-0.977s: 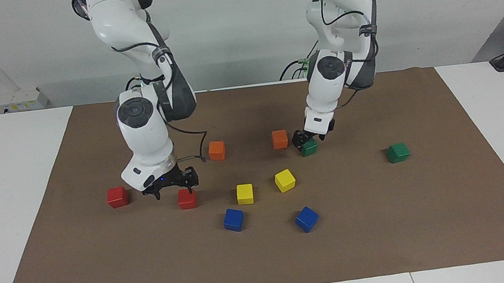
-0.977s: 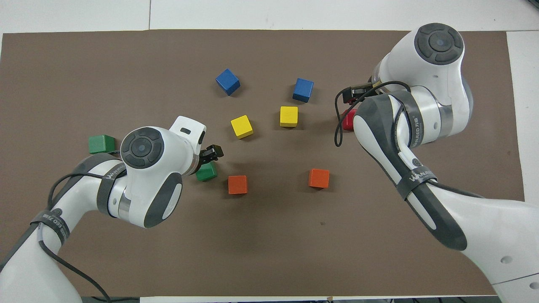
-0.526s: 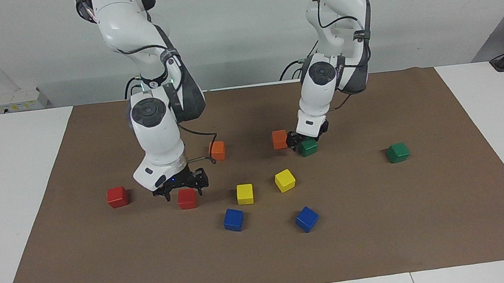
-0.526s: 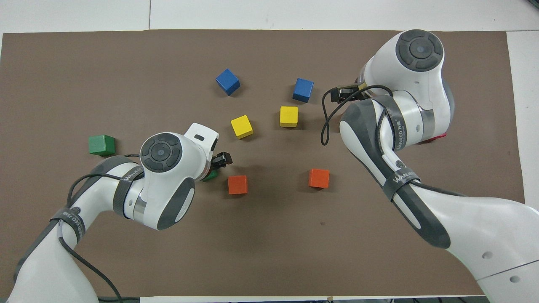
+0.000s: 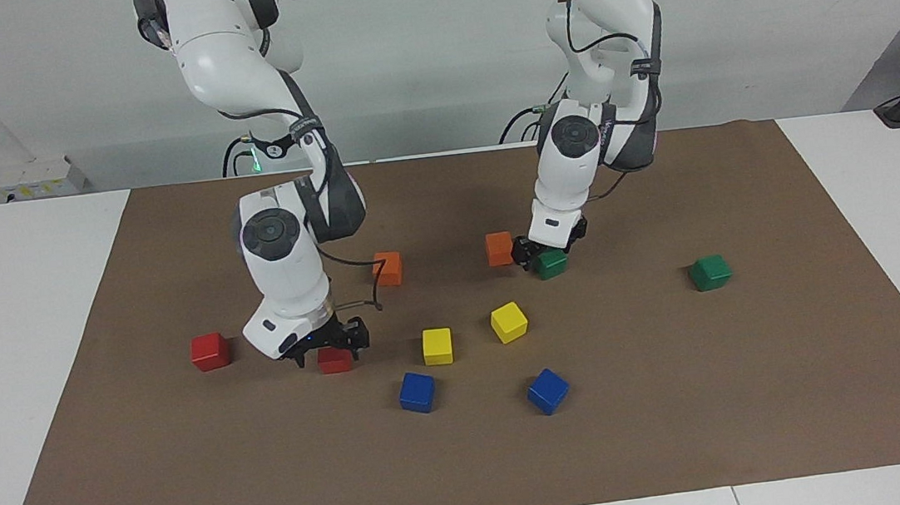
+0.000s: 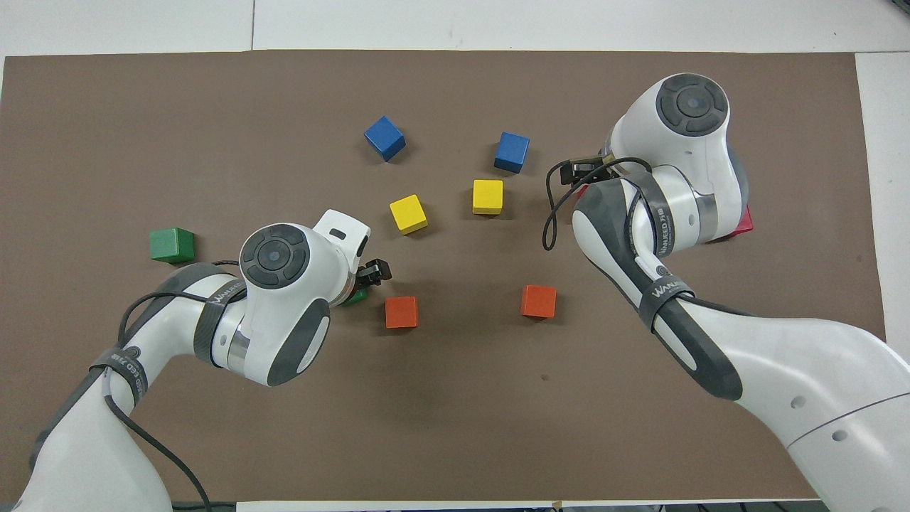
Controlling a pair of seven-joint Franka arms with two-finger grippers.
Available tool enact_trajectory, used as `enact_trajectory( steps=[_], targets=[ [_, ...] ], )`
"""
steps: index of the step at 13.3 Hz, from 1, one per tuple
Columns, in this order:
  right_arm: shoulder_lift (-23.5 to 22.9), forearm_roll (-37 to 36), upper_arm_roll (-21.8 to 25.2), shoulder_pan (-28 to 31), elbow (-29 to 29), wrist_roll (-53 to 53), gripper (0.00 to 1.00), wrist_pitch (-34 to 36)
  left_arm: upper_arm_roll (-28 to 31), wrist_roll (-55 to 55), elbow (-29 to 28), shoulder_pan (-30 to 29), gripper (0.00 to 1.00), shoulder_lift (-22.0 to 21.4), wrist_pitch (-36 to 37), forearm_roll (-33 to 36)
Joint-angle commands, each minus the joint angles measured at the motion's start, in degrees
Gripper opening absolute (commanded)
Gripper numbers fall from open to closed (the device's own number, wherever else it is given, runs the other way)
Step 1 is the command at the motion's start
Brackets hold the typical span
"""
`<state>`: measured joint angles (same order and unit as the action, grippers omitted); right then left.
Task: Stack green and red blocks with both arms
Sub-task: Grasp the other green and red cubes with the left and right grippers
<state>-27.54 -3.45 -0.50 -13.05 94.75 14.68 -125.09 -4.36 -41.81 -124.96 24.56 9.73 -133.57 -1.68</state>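
Note:
My right gripper (image 5: 328, 347) is open and above one red block (image 5: 335, 360), a little to one side of it. The second red block (image 5: 209, 351) sits on the brown mat toward the right arm's end; in the overhead view (image 6: 741, 220) the arm hides most of it. My left gripper (image 5: 546, 252) is open and down at a green block (image 5: 553, 263); in the overhead view only a corner of this block (image 6: 354, 296) shows under the wrist. The second green block (image 5: 709, 272) lies apart toward the left arm's end, also in the overhead view (image 6: 171, 244).
Two orange cubes (image 5: 388, 268) (image 5: 500, 248) lie close to the grippers. Two yellow cubes (image 5: 437, 346) (image 5: 508, 322) and two blue cubes (image 5: 417, 391) (image 5: 547, 391) lie mid-mat, farther from the robots. The brown mat (image 5: 765, 387) covers the white table.
The right gripper has come down toward the red block. The left gripper has sunk a little onto the green block. No block has moved.

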Motion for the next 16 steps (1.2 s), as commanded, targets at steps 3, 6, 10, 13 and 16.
enact_trajectory(
  steps=[3, 6, 10, 13, 16],
  targets=[
    [0.8, 0.2, -0.6, 0.5, 3.2, 1.4, 1.0, -2.8, 0.7, 0.7, -1.4, 0.5, 1.0, -0.2, -0.9, 0.2],
    [0.6, 0.2, -0.6, 0.5, 4.6, 1.8, 1.0, -5.2, 0.7, 0.7, -1.5, 0.4, 1.0, -0.2, -1.0, 0.2],
    [0.2, 0.2, -0.6, 0.0, 6.2, 2.9, 1.0, -8.1, 0.8, 0.7, -1.9, 0.3, 0.16, -0.2, -0.8, 0.2],
    [0.2, 0.2, -0.6, 0.0, 6.9, 3.0, 0.93, -8.3, 1.2, 0.9, -0.6, 0.1, 0.0, -1.0, 2.0, 0.2],
    [0.6, 0.1, -0.6, -0.4, 7.0, 2.5, 0.0, -6.9, 1.3, 7.7, 3.4, -5.4, 0.0, -4.5, 10.5, 0.2]
  ],
)
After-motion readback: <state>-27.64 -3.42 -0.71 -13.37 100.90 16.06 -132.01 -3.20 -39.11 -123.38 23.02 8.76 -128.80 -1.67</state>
